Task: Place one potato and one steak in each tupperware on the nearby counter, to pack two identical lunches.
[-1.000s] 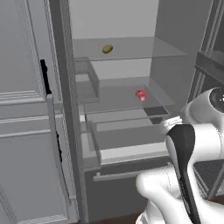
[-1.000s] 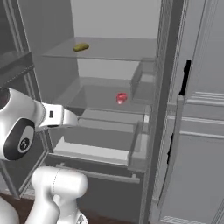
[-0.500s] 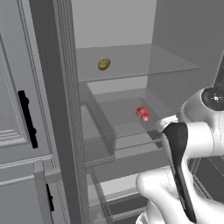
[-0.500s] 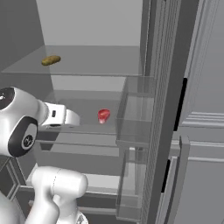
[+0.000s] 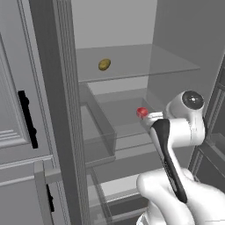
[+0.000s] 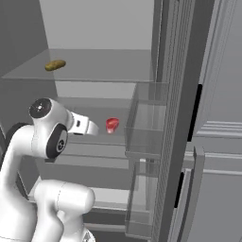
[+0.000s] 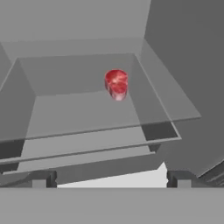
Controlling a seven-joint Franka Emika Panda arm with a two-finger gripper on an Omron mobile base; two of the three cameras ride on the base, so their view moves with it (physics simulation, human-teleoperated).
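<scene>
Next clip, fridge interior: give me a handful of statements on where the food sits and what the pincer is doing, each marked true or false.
1. The potato lies on the upper glass shelf. True.
2. The steak sits on the same shelf as the potato. False: it lies one level lower, on the shelf below.
3. The pincer is shut on the steak. False: its tips stand wide apart at the bottom of the hand view, well short of the steak, holding nothing.
4. The hand view looks toward the steak. True.
5. Two potatoes lie in the fridge. False: one is visible.
</scene>
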